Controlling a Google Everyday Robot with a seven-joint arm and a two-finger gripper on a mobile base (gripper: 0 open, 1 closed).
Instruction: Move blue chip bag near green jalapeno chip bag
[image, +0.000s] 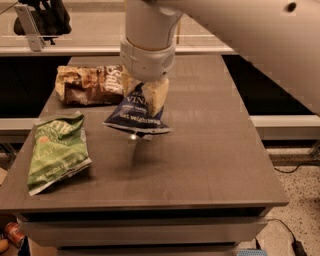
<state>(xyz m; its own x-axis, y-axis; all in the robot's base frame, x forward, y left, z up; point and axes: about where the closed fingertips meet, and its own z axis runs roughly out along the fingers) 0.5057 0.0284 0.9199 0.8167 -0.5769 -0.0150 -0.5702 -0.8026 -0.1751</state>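
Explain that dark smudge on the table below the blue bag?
Camera view: it is the shadow of the blue chip bag, which hangs above the table from the pincer shut on its top; the bright dot at its lower edge looks like glare.

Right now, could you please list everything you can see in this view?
blue chip bag: one, dark navy, hanging above the table's middle, to the right of the green bag and apart from it
green jalapeno chip bag: one, bright green, lying flat at the front-left
brown-and-cream bag: one, lying at the back-left
table: one, grey-brown, bearing the two lying bags
arm: one, white, reaching down from above
gripper: one, cream fingers, clamped on the blue chip bag's top
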